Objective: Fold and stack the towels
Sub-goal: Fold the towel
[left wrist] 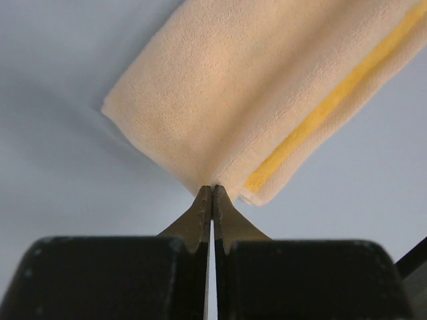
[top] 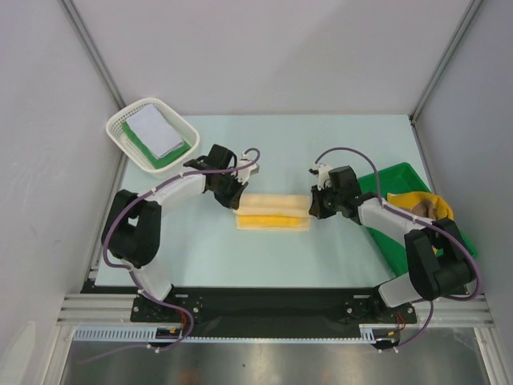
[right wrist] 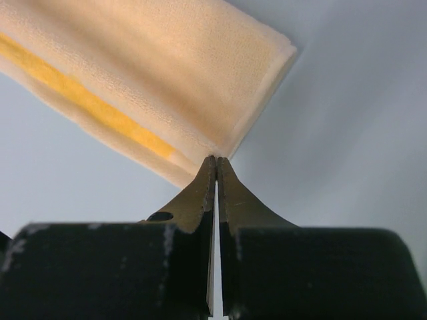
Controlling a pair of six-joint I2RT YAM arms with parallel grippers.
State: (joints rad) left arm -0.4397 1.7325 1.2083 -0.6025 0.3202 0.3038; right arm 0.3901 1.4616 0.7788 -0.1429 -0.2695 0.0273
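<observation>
The cream towel (top: pixel 272 212) lies folded into a long strip in the middle of the table (top: pixel 345 257), between the arms. The left jaws are pinched tight on its left end and the right jaws on its right end, each nipping only a thin edge. It looks soft, light and limp — best held at the corners, or the layers may slide apart.

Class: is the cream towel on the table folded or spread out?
Folded: the cream towel lies as a narrow strip, with stacked layers showing at both ends.
</observation>
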